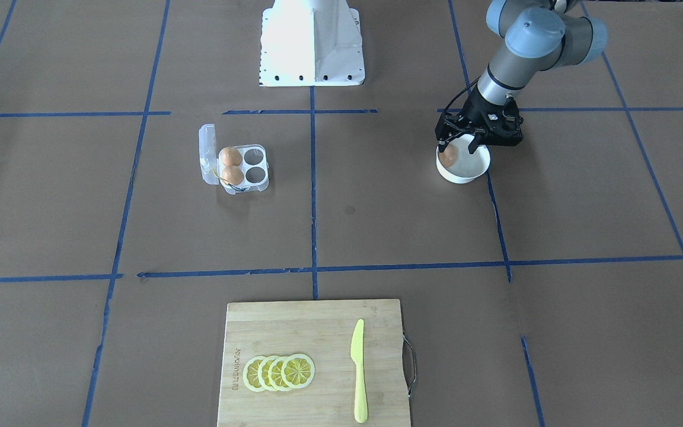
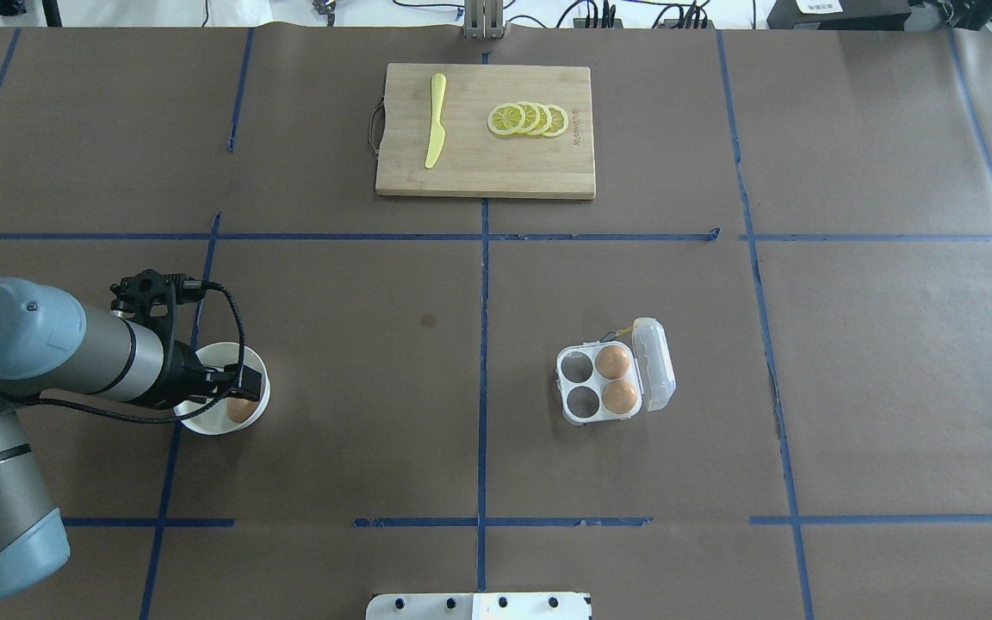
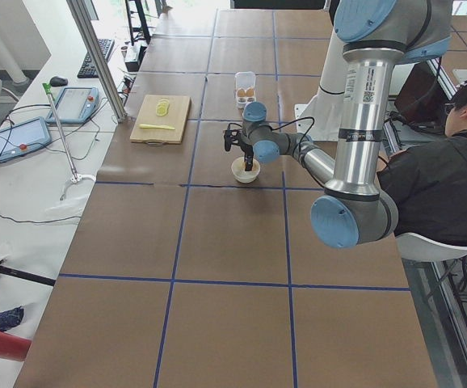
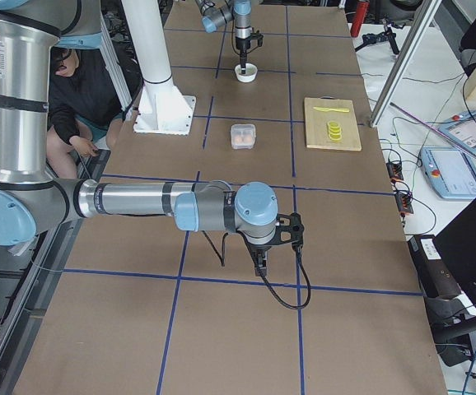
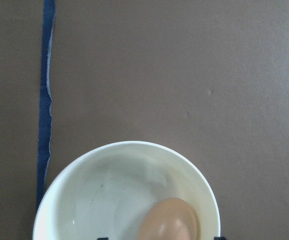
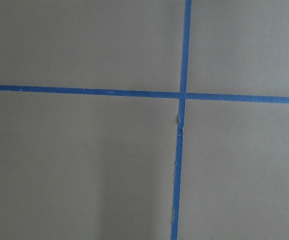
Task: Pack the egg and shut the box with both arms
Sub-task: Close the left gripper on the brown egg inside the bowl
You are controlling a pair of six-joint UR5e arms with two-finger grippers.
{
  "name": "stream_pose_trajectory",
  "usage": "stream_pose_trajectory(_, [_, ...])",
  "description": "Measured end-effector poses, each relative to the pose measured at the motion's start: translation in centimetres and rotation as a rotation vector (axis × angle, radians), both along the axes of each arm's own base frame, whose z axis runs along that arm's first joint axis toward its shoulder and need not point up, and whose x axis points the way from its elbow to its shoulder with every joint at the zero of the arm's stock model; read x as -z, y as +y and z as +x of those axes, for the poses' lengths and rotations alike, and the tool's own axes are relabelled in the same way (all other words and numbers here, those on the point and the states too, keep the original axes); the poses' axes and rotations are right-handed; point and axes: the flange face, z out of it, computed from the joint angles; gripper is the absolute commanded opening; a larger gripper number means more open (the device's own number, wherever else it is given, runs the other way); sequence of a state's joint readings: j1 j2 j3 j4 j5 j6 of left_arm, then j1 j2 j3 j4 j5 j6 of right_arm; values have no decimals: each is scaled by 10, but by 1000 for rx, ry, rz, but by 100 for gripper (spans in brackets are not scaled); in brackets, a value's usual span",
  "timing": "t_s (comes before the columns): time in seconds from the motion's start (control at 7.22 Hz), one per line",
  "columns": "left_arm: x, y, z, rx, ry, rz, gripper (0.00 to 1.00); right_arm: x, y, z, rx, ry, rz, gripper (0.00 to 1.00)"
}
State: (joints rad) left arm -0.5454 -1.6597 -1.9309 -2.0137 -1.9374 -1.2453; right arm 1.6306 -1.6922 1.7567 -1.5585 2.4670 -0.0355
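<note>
left hand (image 1: 457,145), open, straddles the egg (image 5: 168,220) in a white bowl (image 5: 74,180) on the surface (image 1: 377,225).
the egg lies off-centre between the fingers (image 1: 441,147), so closing could nudge or pinch it askew; the open box (image 2: 579,383) sits well apart to the right. right hand's (image 4: 260,267) grip: empty; open or closed, cannot tell.
</note>
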Motion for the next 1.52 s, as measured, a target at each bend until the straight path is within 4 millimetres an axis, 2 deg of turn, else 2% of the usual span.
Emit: stream_pose_trajectory(1.52, [-14, -10, 16, -4, -27, -11, 72, 0, -1, 0, 0, -4, -2, 100])
